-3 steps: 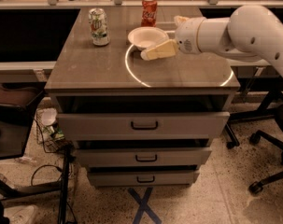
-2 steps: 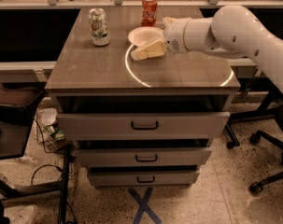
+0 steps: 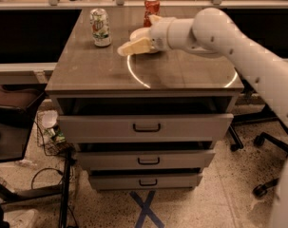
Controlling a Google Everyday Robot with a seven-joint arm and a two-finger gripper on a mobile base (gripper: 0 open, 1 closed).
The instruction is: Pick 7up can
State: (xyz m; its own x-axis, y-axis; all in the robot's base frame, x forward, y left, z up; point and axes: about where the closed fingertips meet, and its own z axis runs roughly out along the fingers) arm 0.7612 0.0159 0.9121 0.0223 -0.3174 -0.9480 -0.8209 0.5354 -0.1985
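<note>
The 7up can (image 3: 100, 27), silvery-white with green and red marks, stands upright at the back left of the cabinet top (image 3: 105, 72). My gripper (image 3: 127, 48) reaches in from the right on a white arm and hovers over the top, a little to the right of the can and in front of it, apart from it. It holds nothing that I can see.
A red-orange can (image 3: 151, 9) stands at the back centre. A white bowl (image 3: 139, 33) sits behind the gripper, partly hidden by it. The cabinet has three drawers (image 3: 146, 127). Office chair bases (image 3: 262, 160) stand on the floor at right, cables and clutter at left.
My gripper and arm have moved left across the cabinet top, from beside the bowl toward the 7up can. The cans and the bowl have not moved.
</note>
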